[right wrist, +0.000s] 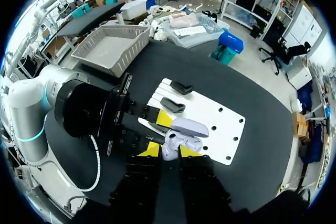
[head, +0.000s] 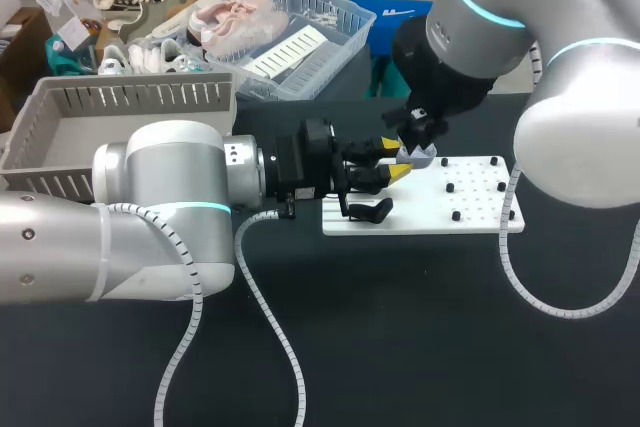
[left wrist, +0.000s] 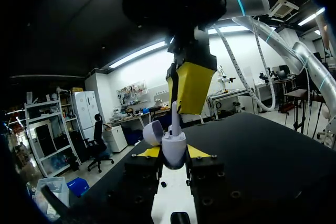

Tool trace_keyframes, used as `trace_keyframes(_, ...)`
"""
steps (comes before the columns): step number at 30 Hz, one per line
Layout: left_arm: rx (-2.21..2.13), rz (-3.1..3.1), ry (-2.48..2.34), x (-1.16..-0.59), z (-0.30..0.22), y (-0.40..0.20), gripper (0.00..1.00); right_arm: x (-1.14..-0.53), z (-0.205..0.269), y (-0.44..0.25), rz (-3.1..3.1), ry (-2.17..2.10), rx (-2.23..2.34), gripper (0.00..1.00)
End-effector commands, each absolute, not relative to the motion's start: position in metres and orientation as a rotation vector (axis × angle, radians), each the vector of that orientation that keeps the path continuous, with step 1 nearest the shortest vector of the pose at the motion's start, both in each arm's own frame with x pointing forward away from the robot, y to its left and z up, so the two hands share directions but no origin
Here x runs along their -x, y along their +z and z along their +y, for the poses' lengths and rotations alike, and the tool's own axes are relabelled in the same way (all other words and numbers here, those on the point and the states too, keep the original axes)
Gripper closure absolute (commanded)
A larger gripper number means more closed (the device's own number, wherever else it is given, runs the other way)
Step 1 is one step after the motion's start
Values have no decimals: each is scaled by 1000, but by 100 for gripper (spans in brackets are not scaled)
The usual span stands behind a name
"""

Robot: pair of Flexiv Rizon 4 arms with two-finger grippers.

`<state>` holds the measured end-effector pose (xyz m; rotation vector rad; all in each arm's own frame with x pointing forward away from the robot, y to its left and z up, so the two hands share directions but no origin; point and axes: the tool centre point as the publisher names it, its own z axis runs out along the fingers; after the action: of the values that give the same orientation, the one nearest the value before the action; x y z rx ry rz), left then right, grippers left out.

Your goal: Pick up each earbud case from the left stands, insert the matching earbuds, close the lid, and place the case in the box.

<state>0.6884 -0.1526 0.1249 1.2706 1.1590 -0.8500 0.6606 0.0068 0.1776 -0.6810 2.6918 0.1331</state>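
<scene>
My left gripper is shut on a lavender earbud case, holding it upright well above the white stand board. The case's lid stands open to one side. From above, my right gripper comes straight down over the case, shut on a white earbud whose stem stands in the case's opening. In the right wrist view the open case lies right ahead of the right gripper, with the left gripper's yellow fingertips at its side. Two black stands on the board are bare.
A grey slotted box stands at the table's back left, behind my left arm. A clear basket with shoes and packets sits behind it. The white board carries several small black pegs. Dark tabletop lies in front of the board.
</scene>
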Motion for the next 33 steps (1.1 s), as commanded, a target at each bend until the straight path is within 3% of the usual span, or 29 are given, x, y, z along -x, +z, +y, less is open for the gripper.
trace_keyframes(1, -1265, 1159, -845, -688, -153, 124, 100, -663, 7, 177, 2673, 131, 710, 100)
trace_keyframes(33, -1265, 1159, -845, -688, -153, 124, 100, -670, 3, 174, 2607, 129, 807, 100)
